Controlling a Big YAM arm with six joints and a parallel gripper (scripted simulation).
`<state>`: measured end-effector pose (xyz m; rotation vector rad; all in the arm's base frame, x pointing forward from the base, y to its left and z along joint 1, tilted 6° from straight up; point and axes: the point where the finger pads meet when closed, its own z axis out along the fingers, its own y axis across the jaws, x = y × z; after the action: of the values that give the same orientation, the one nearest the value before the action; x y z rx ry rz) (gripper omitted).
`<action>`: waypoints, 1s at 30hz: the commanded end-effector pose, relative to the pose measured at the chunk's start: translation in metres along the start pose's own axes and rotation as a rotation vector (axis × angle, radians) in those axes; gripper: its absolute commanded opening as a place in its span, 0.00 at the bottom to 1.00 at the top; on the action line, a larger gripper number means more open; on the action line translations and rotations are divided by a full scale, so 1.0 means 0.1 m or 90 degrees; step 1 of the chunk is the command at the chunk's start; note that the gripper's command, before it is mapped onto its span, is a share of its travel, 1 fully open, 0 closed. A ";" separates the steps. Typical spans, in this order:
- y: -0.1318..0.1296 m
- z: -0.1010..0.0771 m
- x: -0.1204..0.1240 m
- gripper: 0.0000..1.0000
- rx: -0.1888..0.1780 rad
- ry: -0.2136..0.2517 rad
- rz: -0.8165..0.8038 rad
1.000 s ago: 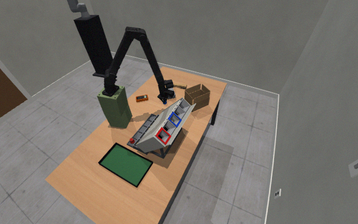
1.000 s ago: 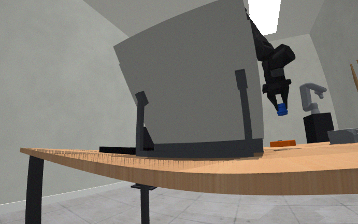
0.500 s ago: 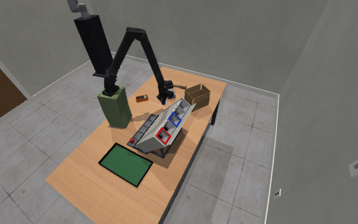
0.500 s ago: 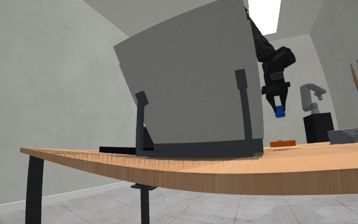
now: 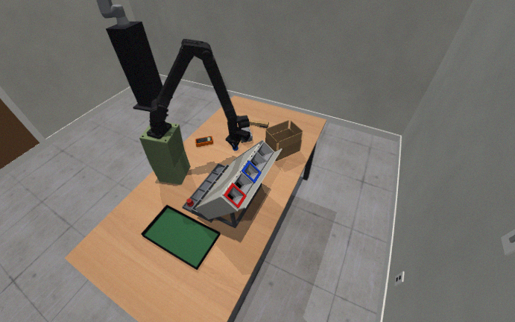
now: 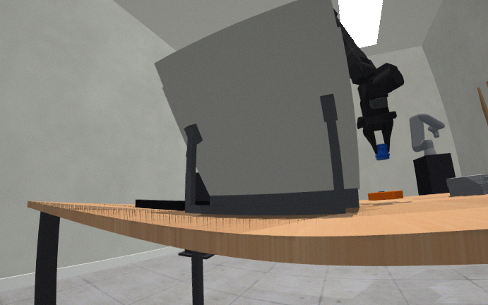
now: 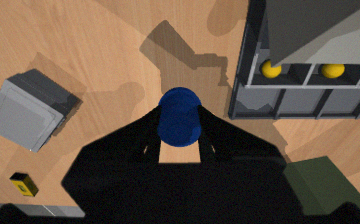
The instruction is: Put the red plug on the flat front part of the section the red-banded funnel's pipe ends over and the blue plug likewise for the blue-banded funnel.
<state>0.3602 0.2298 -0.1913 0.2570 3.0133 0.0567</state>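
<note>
My gripper is shut on the blue plug and holds it well above the table, just off the far end of the funnel machine. The red-banded funnel and the blue-banded funnel open on the machine's top. The red plug stands on the flat front part of the near end section. In the wrist view two yellow marbles lie in the first two sections of the grey tray under the cover.
A cardboard box stands at the table's far corner. An orange device and a grey box lie on the table near the gripper. A green mat lies near the front. My green base stands left.
</note>
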 end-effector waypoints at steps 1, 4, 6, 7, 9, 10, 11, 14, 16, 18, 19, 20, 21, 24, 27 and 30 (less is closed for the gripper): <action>0.10 0.03 -0.03 0.00 -0.007 -0.008 0.000; 0.10 0.03 -0.04 0.00 -0.007 -0.008 0.000; -0.11 0.02 0.00 0.00 -0.007 -0.008 0.000; -0.21 0.01 0.02 0.00 -0.007 -0.008 0.000; -0.41 -0.01 0.05 0.00 -0.007 -0.008 0.000; -0.51 -0.01 0.07 0.00 -0.007 -0.008 0.000; -0.62 -0.02 0.09 0.00 -0.007 -0.008 0.000; -0.92 -0.04 0.14 0.00 -0.006 -0.007 0.001; -1.13 -0.06 0.18 0.00 -0.006 -0.007 0.001; -1.33 -0.07 0.21 0.00 -0.006 -0.007 0.001; -1.44 -0.08 0.23 0.00 -0.006 -0.007 0.001; -1.44 -0.08 0.23 0.00 -0.006 -0.007 0.001; -1.44 -0.08 0.23 0.00 -0.006 -0.007 0.001; -1.70 -0.09 0.28 0.00 -0.003 -0.005 0.002; -1.96 -0.09 0.34 0.00 -0.001 -0.003 0.003; -2.22 -0.10 0.39 0.00 0.002 -0.001 0.005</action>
<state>0.2921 0.0397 -0.1978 0.3427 3.0094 0.0483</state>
